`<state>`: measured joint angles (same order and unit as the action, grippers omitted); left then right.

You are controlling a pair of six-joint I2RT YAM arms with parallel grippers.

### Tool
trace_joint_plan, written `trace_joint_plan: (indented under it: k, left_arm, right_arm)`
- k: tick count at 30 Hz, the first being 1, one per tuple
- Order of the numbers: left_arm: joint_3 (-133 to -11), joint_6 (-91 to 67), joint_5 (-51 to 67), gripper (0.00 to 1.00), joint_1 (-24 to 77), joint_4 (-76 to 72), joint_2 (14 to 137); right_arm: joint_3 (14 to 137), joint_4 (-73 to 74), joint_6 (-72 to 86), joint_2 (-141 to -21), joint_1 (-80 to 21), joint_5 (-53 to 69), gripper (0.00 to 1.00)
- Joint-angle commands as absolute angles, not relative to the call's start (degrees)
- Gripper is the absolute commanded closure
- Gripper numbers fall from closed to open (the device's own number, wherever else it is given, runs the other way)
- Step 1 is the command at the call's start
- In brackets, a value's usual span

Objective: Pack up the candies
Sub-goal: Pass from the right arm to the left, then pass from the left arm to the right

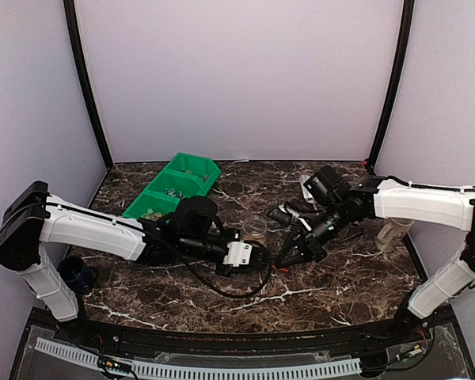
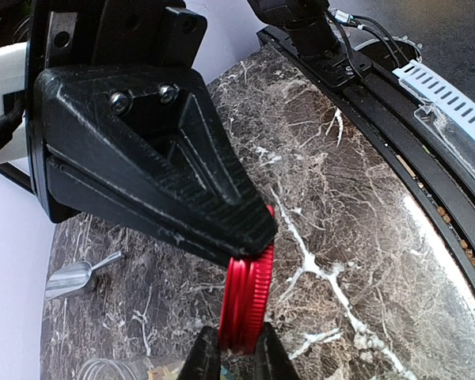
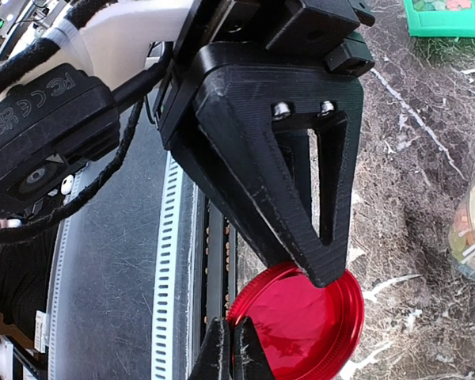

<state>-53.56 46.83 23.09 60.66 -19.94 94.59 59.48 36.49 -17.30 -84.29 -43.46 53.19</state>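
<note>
The candies (image 1: 151, 212), tiny loose sweets in tan, orange and green, are seen in two places. Some are heaped in the compartments of a row of three joined green plastic bins (image 1: 191, 184), which is set at the far left corner of the dark brown marble-patterned bench (image 1: 340, 293). Others are held in a small clear round jar (image 1: 256, 218), which is stood uncovered near the middle of the bench, just beyond the two grippers.

The left gripper (image 2: 244, 297) is stretched out to the middle of the bench and is closed on a round shiny red lid with a ribbed rim (image 2: 249, 321). The lid is held on edge, pinched between the left gripper's two fingertips. Its lower edge is clear of the bench.

The right gripper (image 3: 279, 310) is brought in from the right edge to face the left one. Its fingers are shut and the red lid's edge is held between them. In the right wrist view the flat face of the red lid is shown just behind those fingertips.

A small silver metal scoop (image 2: 75, 275) is laid on the bench near the jar. A clear plastic cup (image 1: 394, 233) is stood at the right edge of the bench, beneath the right arm.
</note>
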Motion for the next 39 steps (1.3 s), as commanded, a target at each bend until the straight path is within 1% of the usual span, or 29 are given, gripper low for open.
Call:
trace_joint_plan:
  k: [1, 5, 9, 13, 16, 26, 30, 35, 39]
  left_arm:
    - [-55.13, 44.56, 24.44, 0.92, 60.99, -21.32, 93.43]
    - [-54.95, 42.32, 25.0, 0.92, 61.0, -21.16, 92.51]
    - [-54.89, 39.29, 24.59, 0.92, 61.0, -20.1, 92.14]
    - [-55.27, 35.56, 24.75, 0.92, 61.0, -18.33, 91.84]
    - [-54.99, 33.1, 24.77, 0.91, 61.0, -18.03, 91.27]
    - [-58.46, 26.77, 23.45, 0.91, 61.0, -11.49, 91.55]
    - [-59.94, 24.5, 22.94, 0.91, 61.0, -9.47, 92.06]
    - [-60.47, 22.84, 22.04, 0.91, 60.99, -8.73, 91.78]
    - [-60.51, 22.23, 20.96, 0.91, 61.0, -8.35, 91.72]
  right_arm:
    - [61.52, 35.02, -18.23, -84.89, -44.0, 50.8, 0.96]
    - [61.33, 33.84, -17.25, -83.06, -43.94, 46.27, 0.8]
    - [60.73, 32.06, -16.43, -80.36, -43.9, 40.72, 0.68]
    - [58.88, 29.96, -16.33, -77.25, -43.88, 35.26, 0.59]
    - [56.93, 28.4, -17.24, -74.64, -44.01, 33.09, 0.55]
    - [49.43, 23.01, -24.36, -65.12, -46.61, 29.79, 0.5]
    - [48.41, 22.3, -26.36, -64.33, -49.03, 27.48, 0.5]
    - [48.6, 21.77, -25.62, -65.57, -51.45, 20.74, 0.51]
    - [48.24, 20.54, -23.49, -65.63, -52.02, 17.08, 0.55]
